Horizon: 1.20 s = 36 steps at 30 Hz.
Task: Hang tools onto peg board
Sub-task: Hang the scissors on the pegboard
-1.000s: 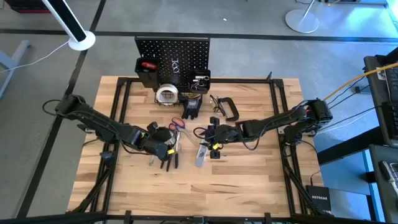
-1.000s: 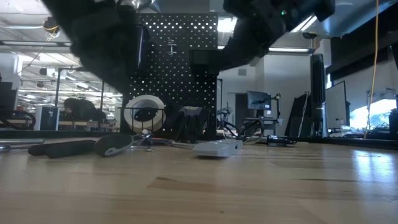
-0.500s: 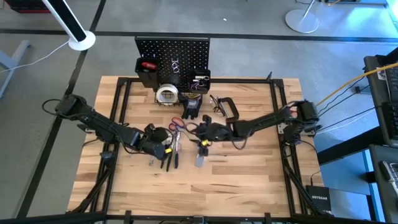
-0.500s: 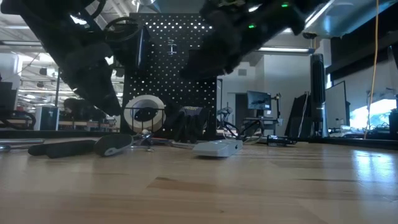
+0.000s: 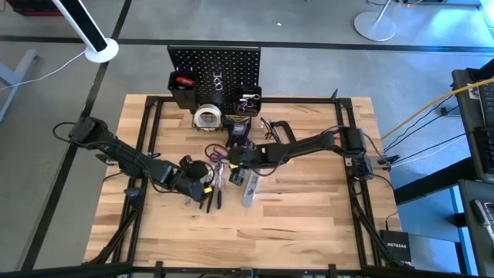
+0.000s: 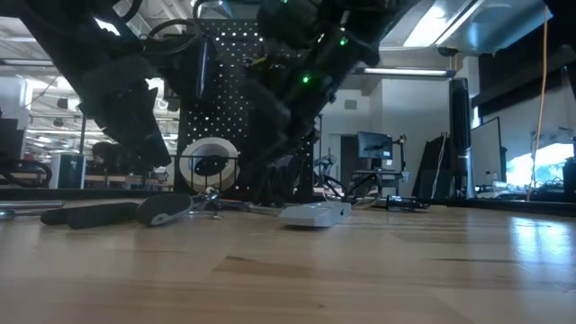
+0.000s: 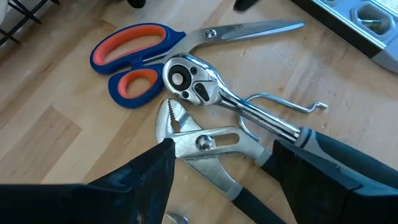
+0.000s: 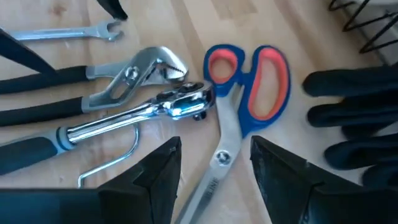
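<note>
Blue-and-orange-handled scissors (image 8: 242, 93), a chrome ratchet (image 7: 205, 93), black-handled pliers (image 7: 199, 140) and a wire hook (image 7: 280, 109) lie together on the wooden table, in front of the upright black peg board (image 5: 214, 69). My left gripper (image 7: 221, 165) hovers open over the pliers' head, one finger on either side of it. My right gripper (image 8: 214, 165) hovers open over the scissors' pivot and blades, which lie flat on the wood. In the high view the left gripper (image 5: 202, 171) and the right gripper (image 5: 231, 158) stand close together.
A pale tape roll (image 5: 206, 117), black gloves (image 5: 239, 133) and a black C-clamp (image 5: 282, 133) lie near the board's foot. A silver level bar (image 5: 248, 189) lies just near-side of the right gripper. A wrench (image 8: 62, 32) lies beside the pliers.
My right gripper has travelled toward the table's left edge and down, rolling as it went, and now stands over the scissors. My left gripper has sunk a little over the pliers. No tool has moved.
</note>
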Available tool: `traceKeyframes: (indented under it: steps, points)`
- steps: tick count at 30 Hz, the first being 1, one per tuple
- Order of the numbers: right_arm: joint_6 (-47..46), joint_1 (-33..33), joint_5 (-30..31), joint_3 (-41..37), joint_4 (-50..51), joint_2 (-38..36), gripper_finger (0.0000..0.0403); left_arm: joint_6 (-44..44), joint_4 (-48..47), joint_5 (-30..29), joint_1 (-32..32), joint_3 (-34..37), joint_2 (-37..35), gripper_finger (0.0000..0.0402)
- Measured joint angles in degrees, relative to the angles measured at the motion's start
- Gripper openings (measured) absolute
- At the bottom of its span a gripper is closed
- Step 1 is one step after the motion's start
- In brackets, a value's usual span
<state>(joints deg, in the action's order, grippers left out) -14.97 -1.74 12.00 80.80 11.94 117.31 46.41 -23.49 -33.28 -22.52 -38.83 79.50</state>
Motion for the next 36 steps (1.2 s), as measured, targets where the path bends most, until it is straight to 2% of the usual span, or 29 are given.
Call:
traceKeyframes:
  steps: [13, 18, 27, 36]
  points:
    - [-4.1, 1.5, -0.4, 0.0, -2.6, 7.1, 0.0189, 0.1, 0.1, 0.0, 0.0, 0.0, 0.0, 0.0254]
    - [-4.7, 1.7, -0.6, 0.2, -3.3, 8.2, 0.0153, 0.1, 0.1, 0.0, 0.0, 0.0, 0.0, 0.0254]
    - [-4.3, 1.7, -0.2, 0.1, -5.1, 8.5, 0.0053, 0.1, 0.1, 0.0, 0.0, 0.0, 0.0, 0.0254]
    - [-3.8, 1.7, 1.0, 0.0, -5.4, 8.5, 0.0052, 0.3, 0.1, 0.0, 0.0, 0.0, 0.0, 0.0254]
